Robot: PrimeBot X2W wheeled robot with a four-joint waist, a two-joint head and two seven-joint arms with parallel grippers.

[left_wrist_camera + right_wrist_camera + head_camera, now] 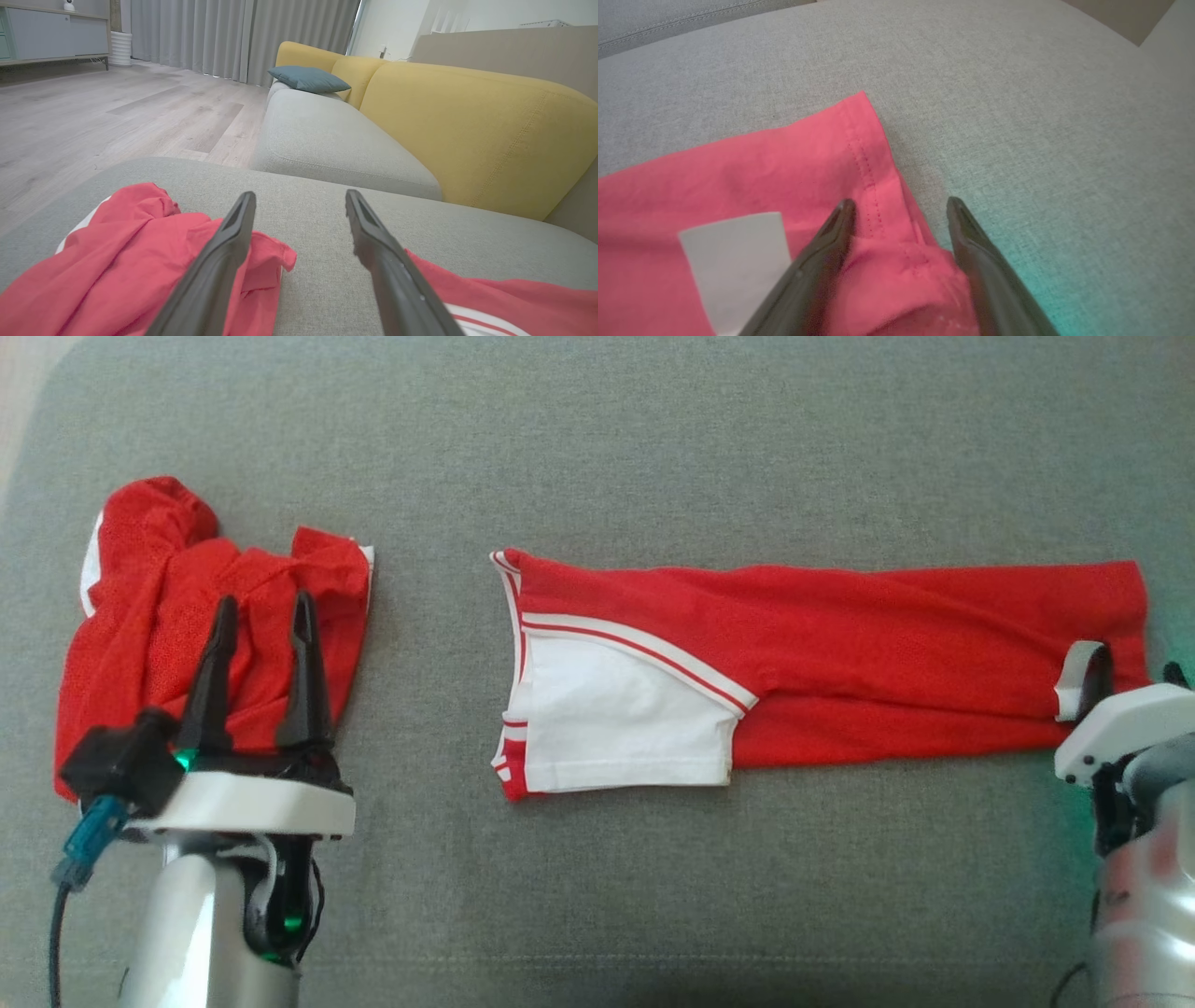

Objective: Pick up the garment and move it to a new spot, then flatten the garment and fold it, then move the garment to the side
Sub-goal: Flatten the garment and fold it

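- Left gripper (pixel 265 600), fingers spread, empty, above crumpled red heap (pixel 140 579).
- Right gripper (pixel 901 202) open, astride shirt (pixel 738 177) hem, nothing pinched.
- Shirt flat on cushion (pixel 597 448), folded into strip; cross-fold and side move seem left.

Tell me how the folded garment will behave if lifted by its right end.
Likely floppy: the folded garment is thin, softly wrinkled cloth, so it should droop, and its layers may slip open. It is probably light, and unlikely to slide much on the woven cushion.
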